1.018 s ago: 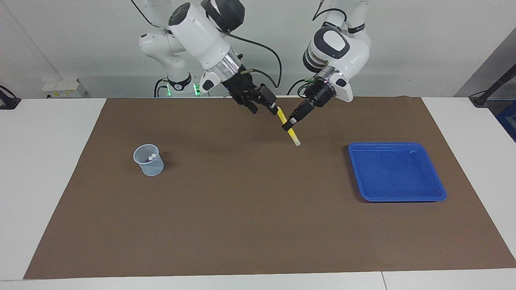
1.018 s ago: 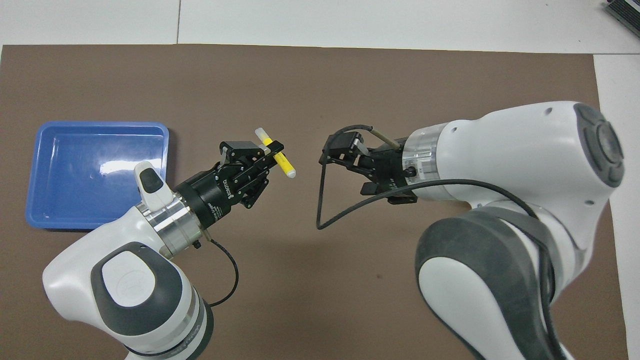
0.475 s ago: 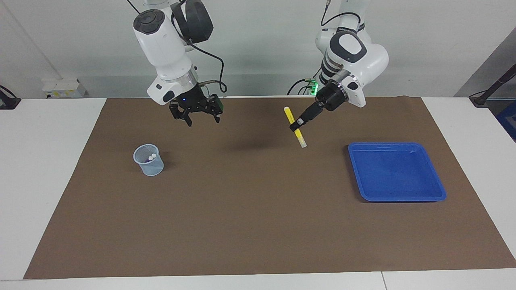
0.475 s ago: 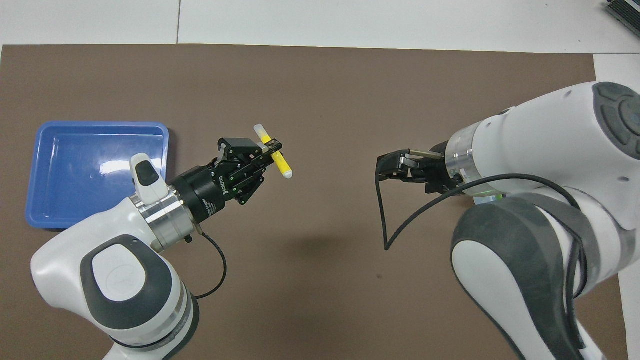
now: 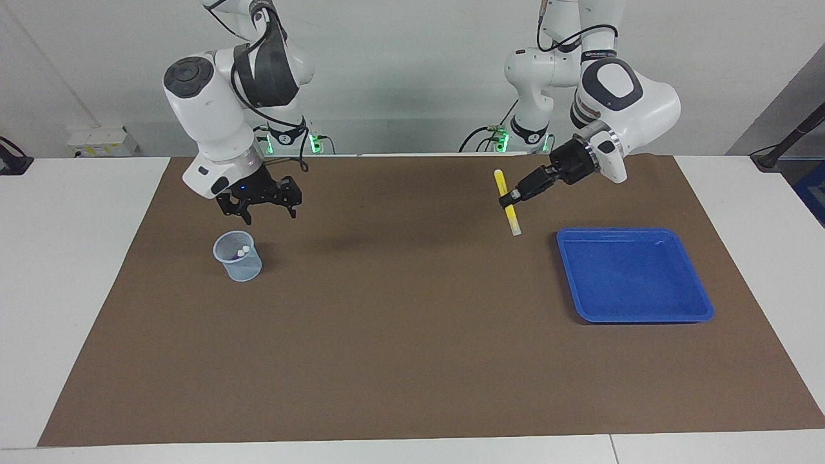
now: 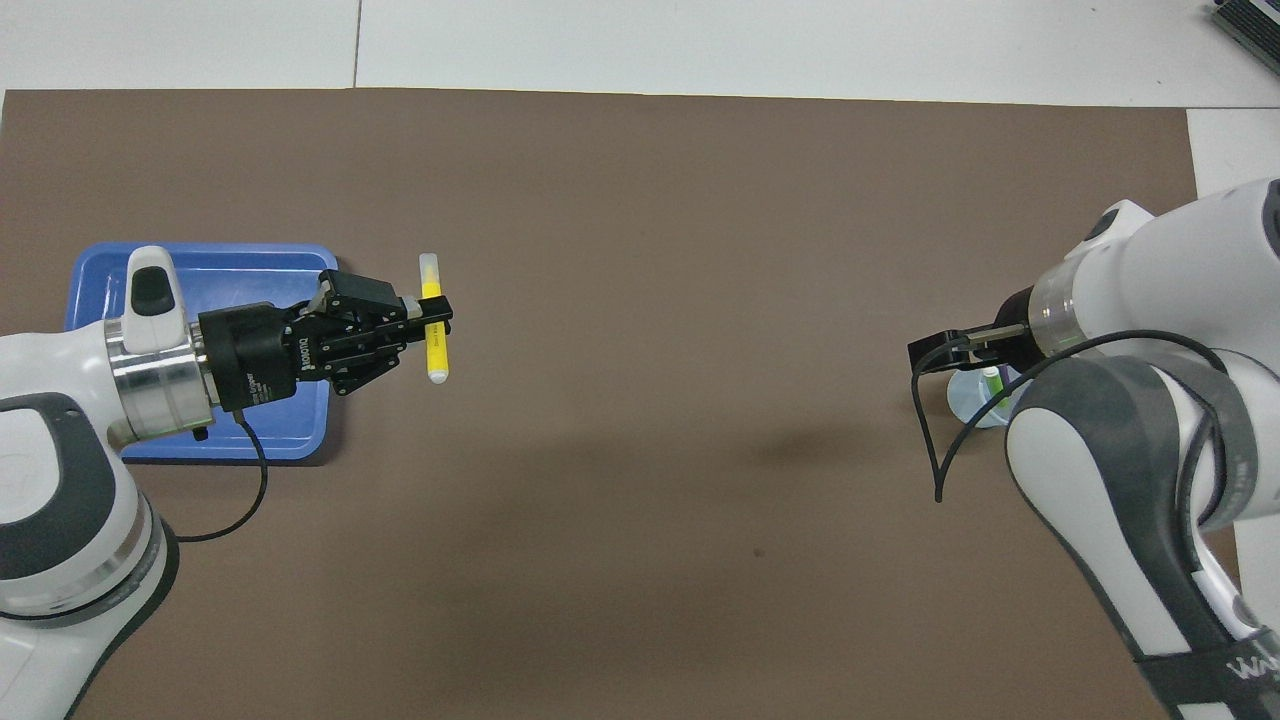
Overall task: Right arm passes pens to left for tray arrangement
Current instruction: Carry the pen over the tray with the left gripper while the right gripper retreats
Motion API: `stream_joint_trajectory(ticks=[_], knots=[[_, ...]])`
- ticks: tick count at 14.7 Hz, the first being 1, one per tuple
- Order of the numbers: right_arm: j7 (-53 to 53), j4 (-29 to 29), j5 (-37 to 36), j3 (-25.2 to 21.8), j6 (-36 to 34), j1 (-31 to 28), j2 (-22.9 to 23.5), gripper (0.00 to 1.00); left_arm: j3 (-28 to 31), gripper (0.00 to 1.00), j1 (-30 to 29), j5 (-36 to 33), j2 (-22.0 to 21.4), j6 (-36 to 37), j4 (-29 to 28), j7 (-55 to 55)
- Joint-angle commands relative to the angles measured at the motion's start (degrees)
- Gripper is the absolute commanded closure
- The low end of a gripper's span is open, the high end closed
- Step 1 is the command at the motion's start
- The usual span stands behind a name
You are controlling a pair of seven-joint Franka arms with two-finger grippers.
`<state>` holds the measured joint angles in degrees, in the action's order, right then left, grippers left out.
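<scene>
Between the left gripper's [image 5: 514, 196] closed jaws sits the yellow pen [image 5: 506, 202], pinched near its middle and held up in the air. From across the table the pen hangs nearly upright with a slight tilt, its pale tip pointing down toward the brown mat [image 5: 412, 335]. It is over bare mat just beside the tray's [image 5: 702, 303] edge, on the side toward the right arm's end of the table, and touches nothing but the jaws. From above, the same gripper [image 6: 432, 318] reaches out past the tray's corner [image 6: 110, 265] with the pen [image 6: 432, 330] crosswise at its tip.

Over at the right arm's end, the right gripper [image 5: 259, 207] hangs with its jaws spread wide and nothing in them. It is up in the air above the mat, close over the pale-blue mesh cup [image 5: 240, 264] and slightly to its tray side, not touching it. From above, the arm's wrist covers only part of the cup [image 6: 965, 400].

Inside the cup stand 2 pens, seen from across the table mainly as 2 whitish tips [image 5: 242, 251] at the rim, with a hint of purple below them. The overhead view shows the bright green pen [image 6: 991, 381] in the cup.

The blue tray lies flat on the mat toward the left arm's end, with no pen in it. The mat covers most of the white table [image 5: 71, 270].
</scene>
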<state>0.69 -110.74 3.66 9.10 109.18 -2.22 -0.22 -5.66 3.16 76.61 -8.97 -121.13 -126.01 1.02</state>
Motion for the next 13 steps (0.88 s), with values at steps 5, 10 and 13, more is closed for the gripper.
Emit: stream_joint_trajectory(ticks=[5,10,13], knots=[[3.70,-2.55,-3.75,0.75,3.92,-2.70,2.23,0.00,-0.32,1.00,-6.67,-4.18,1.58,8.01,-1.25,-11.20],[7.30,-2.73,-6.55,0.75,5.77,-4.63,6.27,0.00,-0.23,1.00,-9.22,-13.73,1.94,10.30,-1.08,-13.58],[7.92,-2.73,-7.09,0.75,5.78,-5.85,6.81,0.00,-0.23,1.00,-11.59,-22.00,2.02,10.30,-0.99,-16.39]])
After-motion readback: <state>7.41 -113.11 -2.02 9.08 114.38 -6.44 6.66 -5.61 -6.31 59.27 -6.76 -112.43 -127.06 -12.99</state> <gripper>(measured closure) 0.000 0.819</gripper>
